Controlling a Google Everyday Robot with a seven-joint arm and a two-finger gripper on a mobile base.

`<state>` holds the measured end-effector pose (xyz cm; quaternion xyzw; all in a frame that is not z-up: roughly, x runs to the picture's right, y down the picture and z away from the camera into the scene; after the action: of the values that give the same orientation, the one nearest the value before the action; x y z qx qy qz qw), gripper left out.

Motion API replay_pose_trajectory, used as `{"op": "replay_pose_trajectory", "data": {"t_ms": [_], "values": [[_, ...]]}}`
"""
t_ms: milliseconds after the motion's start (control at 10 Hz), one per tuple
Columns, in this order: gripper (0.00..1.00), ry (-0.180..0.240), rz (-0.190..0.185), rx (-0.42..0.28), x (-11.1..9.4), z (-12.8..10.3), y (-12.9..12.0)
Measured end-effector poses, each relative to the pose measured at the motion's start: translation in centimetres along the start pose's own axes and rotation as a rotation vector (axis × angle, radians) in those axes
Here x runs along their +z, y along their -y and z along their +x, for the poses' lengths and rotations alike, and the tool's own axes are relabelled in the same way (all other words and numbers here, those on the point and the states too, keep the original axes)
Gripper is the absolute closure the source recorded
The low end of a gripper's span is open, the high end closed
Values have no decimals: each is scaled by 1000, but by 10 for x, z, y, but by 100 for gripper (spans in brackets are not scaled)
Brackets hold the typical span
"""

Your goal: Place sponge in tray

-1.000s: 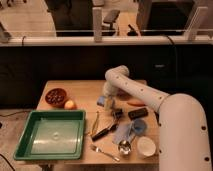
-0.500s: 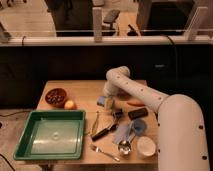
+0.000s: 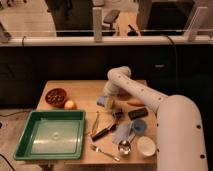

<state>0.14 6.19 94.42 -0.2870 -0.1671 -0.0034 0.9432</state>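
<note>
The white robot arm [image 3: 170, 120] fills the lower right of the frame and reaches up and left over the wooden table [image 3: 85, 92]; the green tray [image 3: 30, 135] sits at the lower left of the table with nothing in it; the gripper [image 3: 109, 102] hangs down from the arm's bend at the middle of the frame, low over the tabletop, its jaws spread wide and holding nothing. The blue sponge [image 3: 102, 101] lies on the table just left of the gripper, well apart from the tray; it may be touching a fingertip, but the view is too dim to say. A dark bowl [image 3: 56, 96] stands at the upper left of the table, with an orange fruit [image 3: 70, 104] just beside it; a white bowl [image 3: 146, 146] sits at the lower right; a pale blue cloth [image 3: 122, 132] and a blue cup [image 3: 140, 127] lie near it; a small metal cup and a fork [image 3: 105, 152] rest along the bottom edge.
</note>
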Motion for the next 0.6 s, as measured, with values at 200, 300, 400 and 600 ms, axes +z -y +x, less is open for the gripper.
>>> {"op": "replay_pose_trajectory", "data": {"t_ms": [200,300,400,600], "values": [[20,6,-2,-2,0,0,2],[23,11,-6,-4,0,-1,3],[24,15,-8,-5,0,-1,5],[34,21,-16,-4,0,0,6]]}}
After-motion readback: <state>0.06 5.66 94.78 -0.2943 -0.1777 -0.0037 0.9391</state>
